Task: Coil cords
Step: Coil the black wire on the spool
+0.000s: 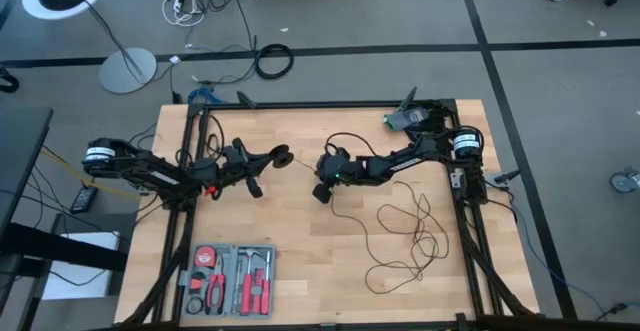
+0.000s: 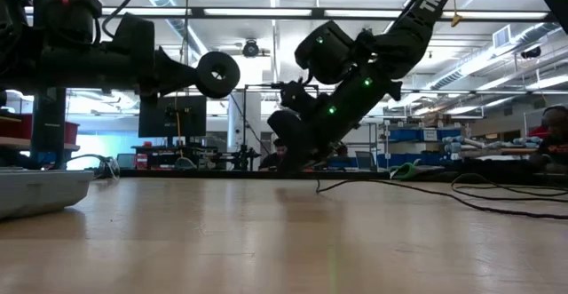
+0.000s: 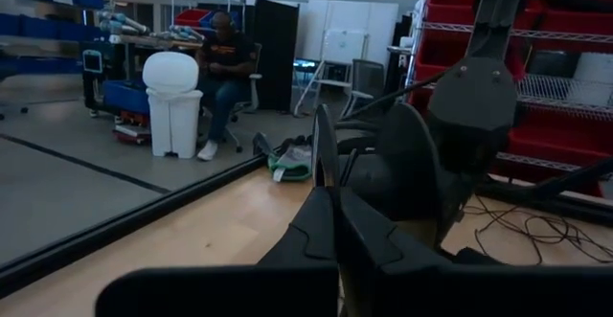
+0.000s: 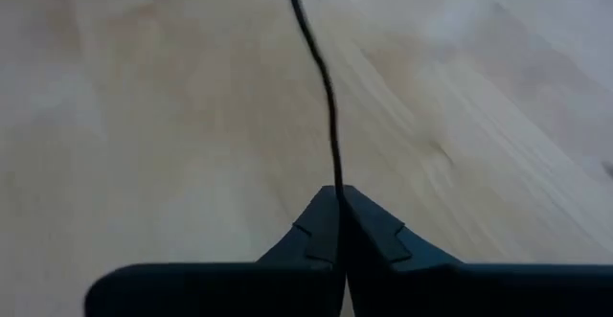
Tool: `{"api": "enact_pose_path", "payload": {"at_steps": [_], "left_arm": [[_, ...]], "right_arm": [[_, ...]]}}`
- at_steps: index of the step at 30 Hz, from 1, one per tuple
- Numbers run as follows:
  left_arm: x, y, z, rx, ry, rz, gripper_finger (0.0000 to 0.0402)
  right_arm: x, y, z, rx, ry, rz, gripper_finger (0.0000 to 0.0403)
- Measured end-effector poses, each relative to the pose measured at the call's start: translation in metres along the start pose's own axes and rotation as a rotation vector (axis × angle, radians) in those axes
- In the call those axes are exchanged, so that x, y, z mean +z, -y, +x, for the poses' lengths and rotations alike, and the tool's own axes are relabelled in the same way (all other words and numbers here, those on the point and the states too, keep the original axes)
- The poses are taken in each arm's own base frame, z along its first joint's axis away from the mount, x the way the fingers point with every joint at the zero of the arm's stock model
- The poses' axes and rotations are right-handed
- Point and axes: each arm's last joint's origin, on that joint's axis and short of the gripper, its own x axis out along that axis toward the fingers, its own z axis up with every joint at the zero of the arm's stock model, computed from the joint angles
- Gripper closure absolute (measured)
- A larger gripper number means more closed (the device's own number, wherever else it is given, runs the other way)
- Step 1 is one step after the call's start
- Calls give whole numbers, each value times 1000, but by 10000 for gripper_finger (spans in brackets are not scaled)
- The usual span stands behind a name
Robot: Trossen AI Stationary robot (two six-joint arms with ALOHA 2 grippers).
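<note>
The step in hand looks like the gathering of the cord: the right gripper [image 4: 337,194], low over the middle of the wooden table [image 1: 300,231], has its fingers pinched flat together on the thin black wire [image 4: 321,78], which runs out from between the tips across the pale wood. The left gripper [image 1: 268,156] is held up off the table towards its left side, its fingers also pressed together, with the round black disc [image 2: 218,74] at the cord's end held at their tips. Most of the wire [image 1: 405,233] lies slack in loose, uneven loops on the right half of the table, not yet coiled. The next move probably calls for drawing the pinched stretch towards the disc to lay a first loop, keeping the wire from slipping, since it is slender, limp and smooth. The tabletop is planked wood with a faint grain; a tool tray [image 1: 228,279] sits near its front edge
</note>
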Motion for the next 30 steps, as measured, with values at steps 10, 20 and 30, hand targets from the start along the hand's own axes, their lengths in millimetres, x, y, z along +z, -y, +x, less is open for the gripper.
{"api": "enact_pose_path", "payload": {"at_steps": [10,20,30], "left_arm": [[-11,-2,-1,33,-105,10,401],[-11,-2,2,47,-121,9,402],[-7,-1,7,108,-100,0,402]], "right_arm": [[52,4,-54,-50,216,65,401],[112,-7,-88,54,425,-3,402],[135,-53,-38,243,386,-170,403]]}}
